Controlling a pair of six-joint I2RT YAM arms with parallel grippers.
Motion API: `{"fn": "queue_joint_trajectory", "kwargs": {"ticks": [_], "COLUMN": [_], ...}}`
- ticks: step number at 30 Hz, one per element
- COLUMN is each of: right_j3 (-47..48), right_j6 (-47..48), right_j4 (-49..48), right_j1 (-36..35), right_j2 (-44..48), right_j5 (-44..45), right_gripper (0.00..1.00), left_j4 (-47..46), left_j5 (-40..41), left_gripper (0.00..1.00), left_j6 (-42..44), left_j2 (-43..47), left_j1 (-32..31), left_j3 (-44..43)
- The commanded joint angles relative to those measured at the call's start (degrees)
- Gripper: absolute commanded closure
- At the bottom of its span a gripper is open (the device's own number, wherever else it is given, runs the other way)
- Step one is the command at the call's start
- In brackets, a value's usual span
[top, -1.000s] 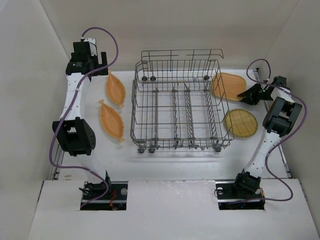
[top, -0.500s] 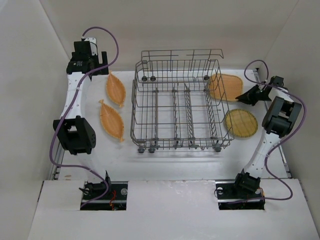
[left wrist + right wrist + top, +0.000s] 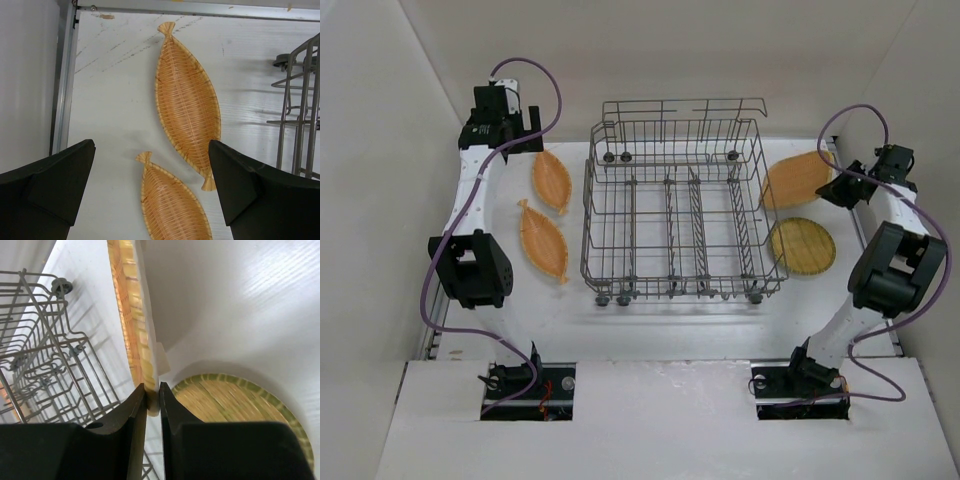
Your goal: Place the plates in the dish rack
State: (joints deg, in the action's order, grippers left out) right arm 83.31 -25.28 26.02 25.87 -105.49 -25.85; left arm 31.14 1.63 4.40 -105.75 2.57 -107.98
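Note:
The grey wire dish rack [image 3: 675,220] stands mid-table and holds no plates. My right gripper [image 3: 833,189] is shut on the rim of a round woven orange plate [image 3: 797,179], held tilted just right of the rack. In the right wrist view the plate [image 3: 131,315] stands edge-on between the fingers of the gripper [image 3: 152,395]. A second round plate [image 3: 802,246] lies flat below it and also shows in the right wrist view [image 3: 240,410]. Two fish-shaped woven plates [image 3: 551,180] [image 3: 543,241] lie left of the rack. My left gripper [image 3: 520,135] hangs open above them [image 3: 151,150].
White walls close in the table on the left, back and right. A metal rail [image 3: 62,85] runs along the left edge. The rack's corner wires and a wheel [image 3: 282,61] are near the left gripper's right side, and the rack's side wires [image 3: 45,355] are close to the held plate.
My right gripper has lifted the round plate up from the table, beside the rack's right wall, and the right arm's elbow has swung lower. The left arm has barely shifted.

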Motion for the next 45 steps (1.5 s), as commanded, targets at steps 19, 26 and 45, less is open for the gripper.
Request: {"fn": "queue_joint_trajectory", "kwargs": {"ticks": [19,26,45], "right_j3": [-14.66,-15.81,-7.29], "right_j6": [5.85,14.10,33.36], "right_j4": [-13.10,-12.92,-11.08], "right_j1": [-2.18,-7.27,-12.11], "right_j2": [29.81,37.02,46.43], "right_j5": [15.82,19.86,26.90], "right_gripper": [1.00,1.00,1.00], "left_j4": [-3.36,-4.33,-4.68], "left_j5": [-5.14,-5.85,-7.78], "left_gripper": [0.00,0.00,0.00], "left_j6": [-3.52,-4.14,-4.58], "left_j2": [-0.15,0.11,0.81], "left_j1": [-1.12,-1.20,-2.96], "left_j3": [2.08,3.83,6.21]}}
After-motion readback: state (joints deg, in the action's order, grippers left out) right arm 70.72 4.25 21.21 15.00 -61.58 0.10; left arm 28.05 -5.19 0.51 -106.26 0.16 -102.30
